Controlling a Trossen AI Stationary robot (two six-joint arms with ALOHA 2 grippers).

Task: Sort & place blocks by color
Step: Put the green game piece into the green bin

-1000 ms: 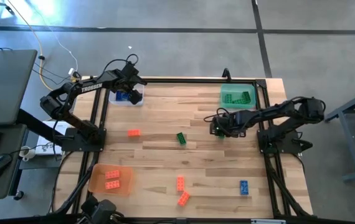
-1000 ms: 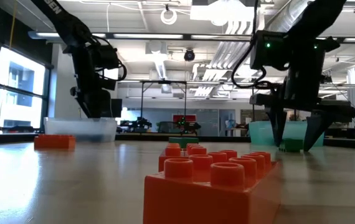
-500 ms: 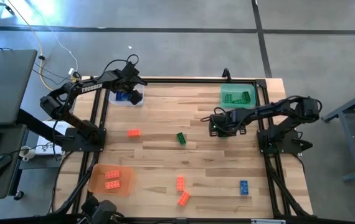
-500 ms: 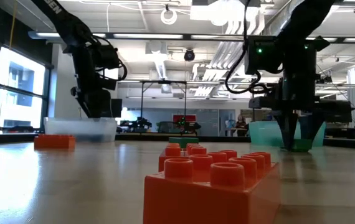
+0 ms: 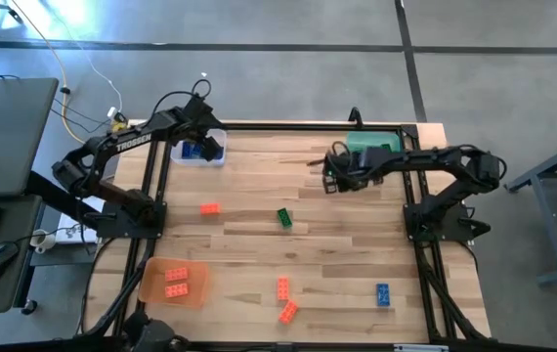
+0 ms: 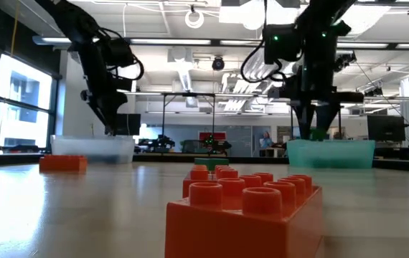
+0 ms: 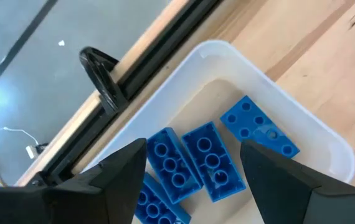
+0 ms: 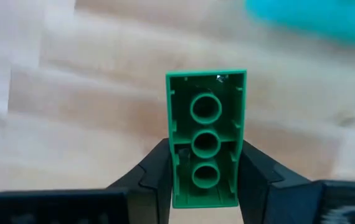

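Risk of dropping: small green studded plastic brick (image 8: 206, 142) clenched only at its lower end by right gripper (image 8: 205, 180), upper centre-right of high view, short of green plastic tray (image 5: 388, 147); left gripper (image 7: 193, 163) spread, empty.

My table (image 5: 259, 244) is pale wood planks with a dark frame round it. Sitting on it: a clear tray (image 5: 216, 156) at the far left corner, a green tray (image 5: 373, 152) at the far right, an orange tray (image 5: 173, 284) near left. Loose on the wood are an orange block (image 5: 210, 208), a green block (image 5: 284, 217), two orange blocks (image 5: 284, 299) touching near the front, and a blue block (image 5: 383, 293).
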